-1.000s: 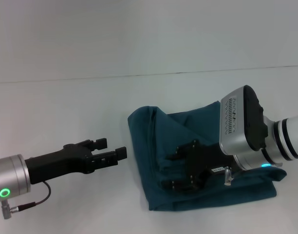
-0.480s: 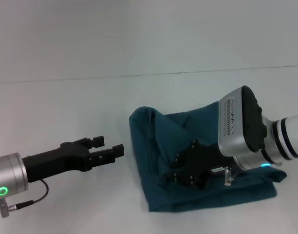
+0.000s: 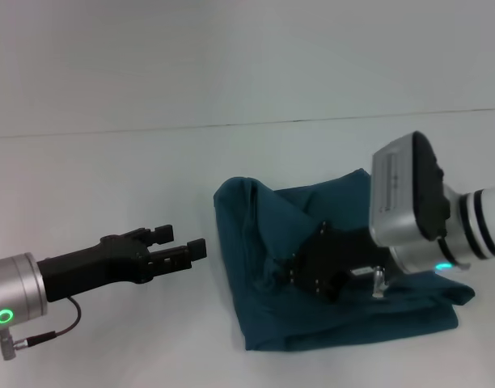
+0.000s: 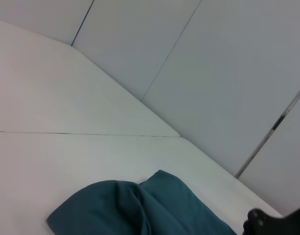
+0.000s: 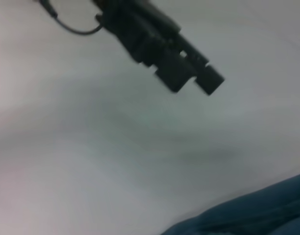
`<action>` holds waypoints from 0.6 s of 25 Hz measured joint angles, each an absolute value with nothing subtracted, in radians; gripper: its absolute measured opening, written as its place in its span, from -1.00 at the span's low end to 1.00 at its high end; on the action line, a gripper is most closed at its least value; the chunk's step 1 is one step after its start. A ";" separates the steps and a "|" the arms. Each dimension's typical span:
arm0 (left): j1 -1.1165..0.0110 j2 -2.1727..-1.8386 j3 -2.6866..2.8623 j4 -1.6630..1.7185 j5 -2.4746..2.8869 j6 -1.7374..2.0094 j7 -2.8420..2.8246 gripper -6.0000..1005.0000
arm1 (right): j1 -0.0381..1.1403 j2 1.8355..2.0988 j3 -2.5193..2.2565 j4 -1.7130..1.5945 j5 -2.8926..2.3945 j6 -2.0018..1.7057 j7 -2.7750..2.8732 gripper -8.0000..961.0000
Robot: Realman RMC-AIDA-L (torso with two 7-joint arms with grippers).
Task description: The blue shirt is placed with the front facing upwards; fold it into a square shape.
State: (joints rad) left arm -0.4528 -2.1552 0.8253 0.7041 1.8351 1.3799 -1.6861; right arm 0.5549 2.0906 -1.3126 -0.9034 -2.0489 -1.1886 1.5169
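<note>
We see the blue shirt (image 3: 328, 267) bunched on the bench (image 3: 110, 186) under our right gripper (image 3: 308, 271), jaws closed on the cloth, while our left gripper (image 3: 183, 246), jaws spread, waits beside; a snagged layer could undo the fold.

Plain white worktop (image 3: 110, 186) filling the near and middle ground, smooth and evenly lit. At its far edge a pale grey wall (image 3: 247, 56) rises, and the left wrist view shows that wall (image 4: 223, 73) divided into panels by thin dark seams.
</note>
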 joint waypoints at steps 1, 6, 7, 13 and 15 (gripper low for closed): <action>-0.453 -2.155 0.825 0.704 1.835 1.380 -1.686 0.80 | 0.553 2.090 -1.300 -0.906 -2.044 -1.186 1.517 -0.83; -0.454 -2.155 0.818 0.704 1.831 1.387 -1.686 0.80 | 0.544 2.091 -1.219 -0.908 -2.024 -1.169 1.517 -0.83; -0.454 -2.155 0.816 0.704 1.830 1.388 -1.686 0.80 | 0.542 2.090 -1.204 -0.908 -2.020 -1.163 1.518 -0.83; -0.454 -2.154 0.815 0.704 1.831 1.389 -1.687 0.80 | 0.537 2.089 -1.088 -0.899 -2.016 -1.127 1.518 -0.83; -0.455 -2.154 0.815 0.704 1.831 1.387 -1.689 0.80 | 0.535 2.090 -1.077 -0.898 -2.015 -1.120 1.518 -0.84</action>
State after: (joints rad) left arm -0.4553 -2.1536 0.8147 0.7040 1.8313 1.3872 -1.6895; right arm 0.5352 2.0898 -1.0767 -0.8979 -2.0154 -1.1196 1.5182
